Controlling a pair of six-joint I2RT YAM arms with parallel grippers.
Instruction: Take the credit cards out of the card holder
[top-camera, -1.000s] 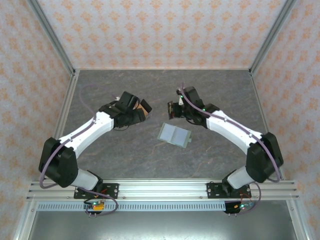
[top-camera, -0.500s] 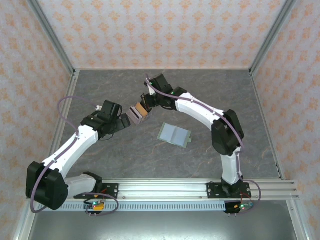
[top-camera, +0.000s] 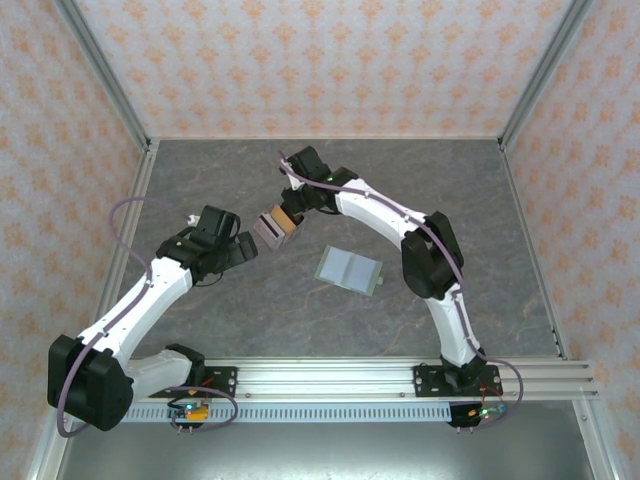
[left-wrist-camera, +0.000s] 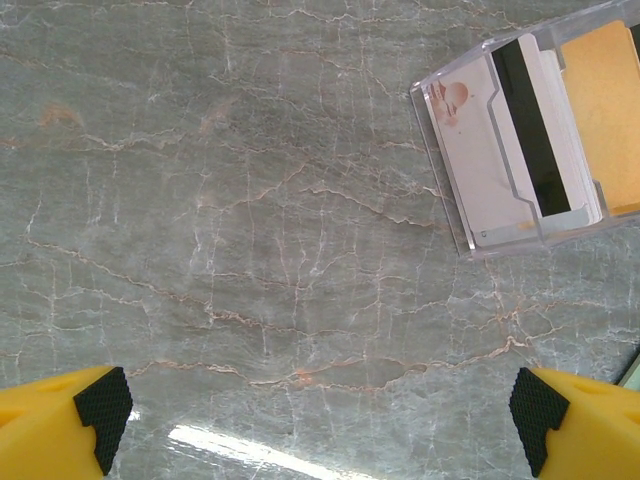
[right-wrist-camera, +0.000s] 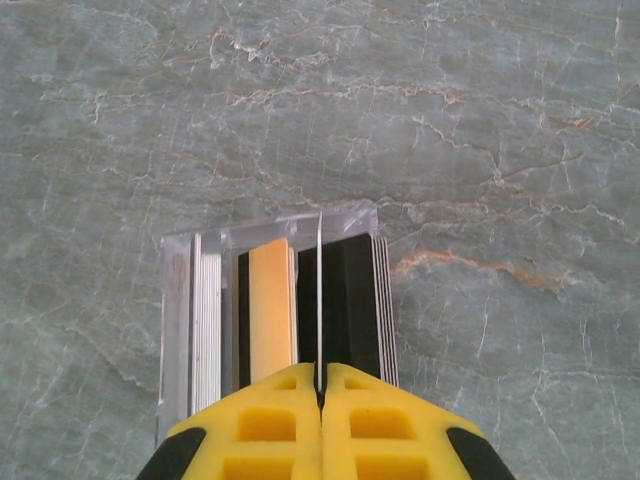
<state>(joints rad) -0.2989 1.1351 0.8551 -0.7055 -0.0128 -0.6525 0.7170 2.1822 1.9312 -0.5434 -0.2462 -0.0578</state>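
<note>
The right fingers (right-wrist-camera: 325, 385) pinched a thin credit card (right-wrist-camera: 319, 290) standing in the clear card holder (right-wrist-camera: 175, 330) on the worktop (right-wrist-camera: 480, 120). The left fingers (top-camera: 245, 245) gaped wide and empty beside it; a green wallet (top-camera: 350, 268) lay nearby.

The left arm (top-camera: 130, 305) and right arm (top-camera: 375, 210) have white links, black joints and a purple cable (top-camera: 125, 210) each. The fingers (left-wrist-camera: 45, 430) are yellow with black textured pads (left-wrist-camera: 103, 404).
</note>
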